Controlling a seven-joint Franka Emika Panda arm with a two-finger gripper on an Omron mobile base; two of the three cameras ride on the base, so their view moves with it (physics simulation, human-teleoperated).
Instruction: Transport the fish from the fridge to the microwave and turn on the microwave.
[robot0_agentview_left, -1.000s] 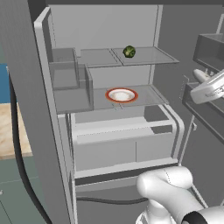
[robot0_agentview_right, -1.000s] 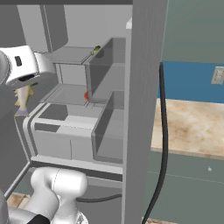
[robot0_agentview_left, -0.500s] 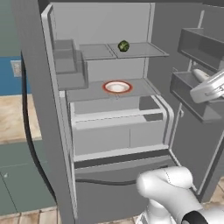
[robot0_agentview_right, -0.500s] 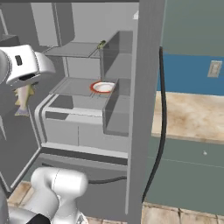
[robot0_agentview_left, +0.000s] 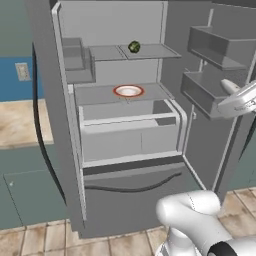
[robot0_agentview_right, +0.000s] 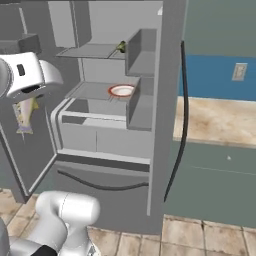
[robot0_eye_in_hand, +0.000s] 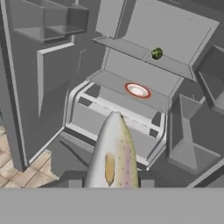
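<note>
Base farther back, fish in end effector

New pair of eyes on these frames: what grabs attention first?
The fish, hanging from the claw outside the open fridge, in front of its door. Next, the white plate with a red-orange rim on the middle shelf, and a dark green ball on the shelf above.

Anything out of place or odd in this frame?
Nothing is spilled or damaged. The fridge stands wide open, with an empty plate and a green ball on its shelves. The fish hangs tail-down from the tool outside it, as the task would have it.
</note>
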